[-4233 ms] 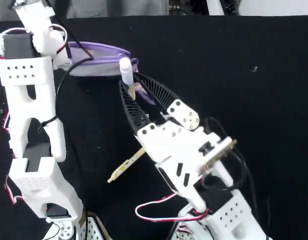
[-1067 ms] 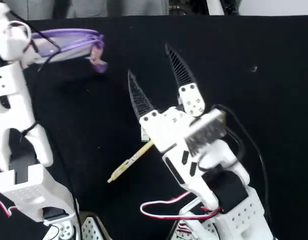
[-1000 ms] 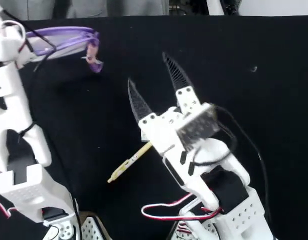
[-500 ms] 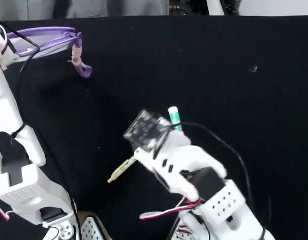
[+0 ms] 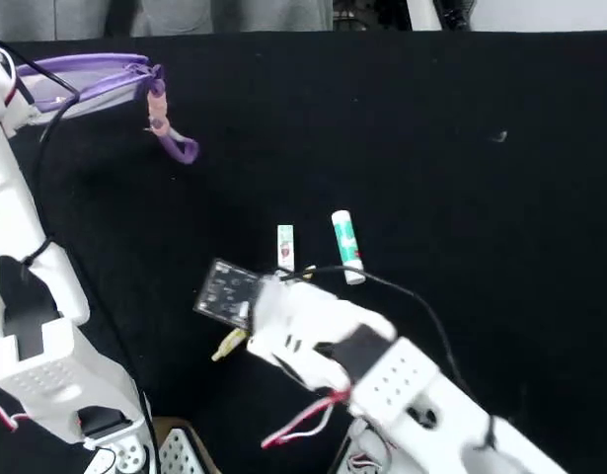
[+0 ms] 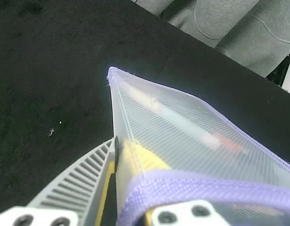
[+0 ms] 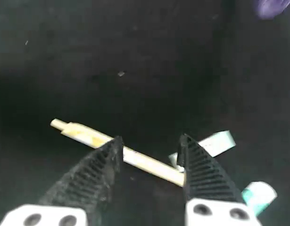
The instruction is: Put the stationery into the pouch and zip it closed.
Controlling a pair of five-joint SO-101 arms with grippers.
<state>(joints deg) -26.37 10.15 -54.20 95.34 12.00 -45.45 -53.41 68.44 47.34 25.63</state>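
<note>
Pouch of translucent white mesh with a purple zipper band (image 5: pixel 81 79) sits at the far left corner of the black-covered table (image 5: pixel 481 247), seen from the high view. It is held by the left gripper (image 6: pixel 120 162), whose ribbed fingers (image 6: pixel 83 181) are clamped on the purple-edged mouth of the pouch. Through the mesh, the left wrist view shows the yellow of the gripper's own finger just inside the mouth and a pale slim pen with a red section (image 6: pixel 215 140) farther in. A purple strap loop (image 5: pixel 170 133) dangles from the end of the pouch nearer the table's middle. Well apart from the pouch, near the middle of the table, three loose pieces lie on the cloth: a slim cream-yellow pen (image 7: pixel 111 146), a small white rectangular block (image 5: pixel 285 247) and a white-and-green cylindrical stick (image 5: pixel 346 247). The block and the stick lie side by side, close but apart, and one end of the cream-yellow pen lies just beside the block. The right gripper (image 7: pixel 151 141) hangs over the cream-yellow pen with its black ribbed fingers (image 7: pixel 100 169) partly open, spaced along the shaft and grasping nothing. Whether they touch the shaft cannot be told. In the high view the white right arm (image 5: pixel 333 336) covers most of this pen, and its yellowish end pokes out beside the arm.
</note>
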